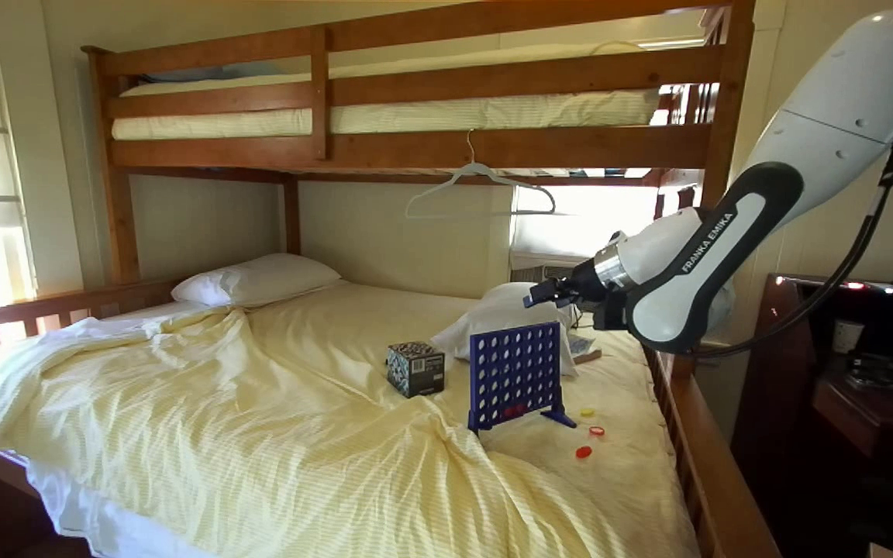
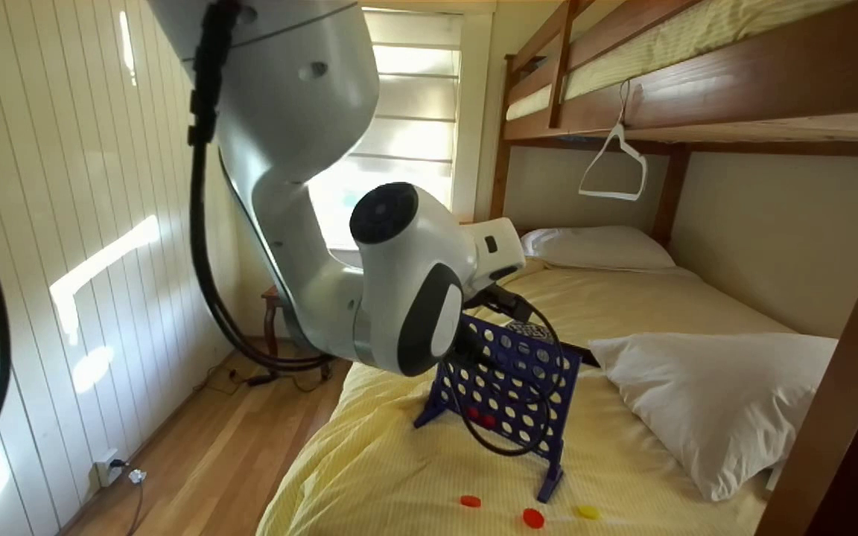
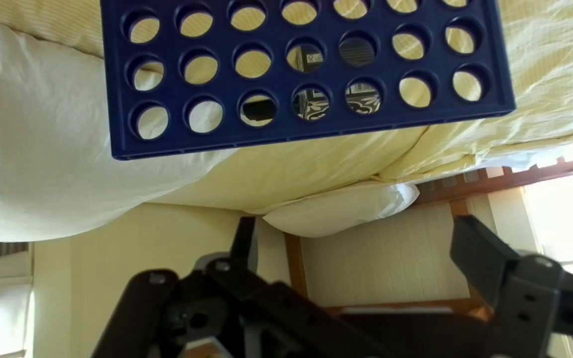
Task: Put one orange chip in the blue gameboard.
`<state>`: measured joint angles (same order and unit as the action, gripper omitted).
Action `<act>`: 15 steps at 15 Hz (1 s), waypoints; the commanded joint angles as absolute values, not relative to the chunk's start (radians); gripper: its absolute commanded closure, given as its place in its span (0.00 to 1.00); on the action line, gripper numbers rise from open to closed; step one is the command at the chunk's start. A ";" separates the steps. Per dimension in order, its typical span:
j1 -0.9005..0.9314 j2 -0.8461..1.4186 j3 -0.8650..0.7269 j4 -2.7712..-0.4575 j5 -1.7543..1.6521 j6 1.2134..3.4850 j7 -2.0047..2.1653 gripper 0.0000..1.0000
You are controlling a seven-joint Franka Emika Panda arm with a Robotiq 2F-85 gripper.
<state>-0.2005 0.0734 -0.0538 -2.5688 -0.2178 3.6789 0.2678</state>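
The blue gameboard (image 1: 515, 370) stands upright on the yellow bedspread. It also shows in an exterior view (image 2: 564, 398) and across the top of the wrist view (image 3: 279, 69). Red chips (image 2: 482, 419) sit in its low holes. Two orange-red chips lie on the bed beside it, one nearer (image 1: 584, 452) and one farther (image 1: 597, 431); both show in an exterior view (image 2: 471, 501) (image 2: 533, 518). My gripper (image 1: 543, 294) hangs above the board's top edge. In the wrist view my gripper (image 3: 353, 223) has its fingers wide apart with nothing between them.
A yellow chip (image 1: 587, 412) lies near the orange ones. A dark patterned cube (image 1: 415, 369) stands behind the board. A white pillow (image 2: 704, 402) lies beside it. A hanger (image 1: 477, 172) hangs from the wooden upper bunk (image 1: 508, 147). A wooden bed rail (image 1: 714, 457) runs along the side.
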 commanded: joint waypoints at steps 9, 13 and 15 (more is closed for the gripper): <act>-0.179 -0.152 -0.118 -2.632 -0.530 3.255 0.561 0.00; -0.133 -0.225 -0.097 -2.662 -0.183 3.137 0.271 0.00; -0.125 -0.263 -0.105 -2.654 -0.124 3.063 0.208 0.00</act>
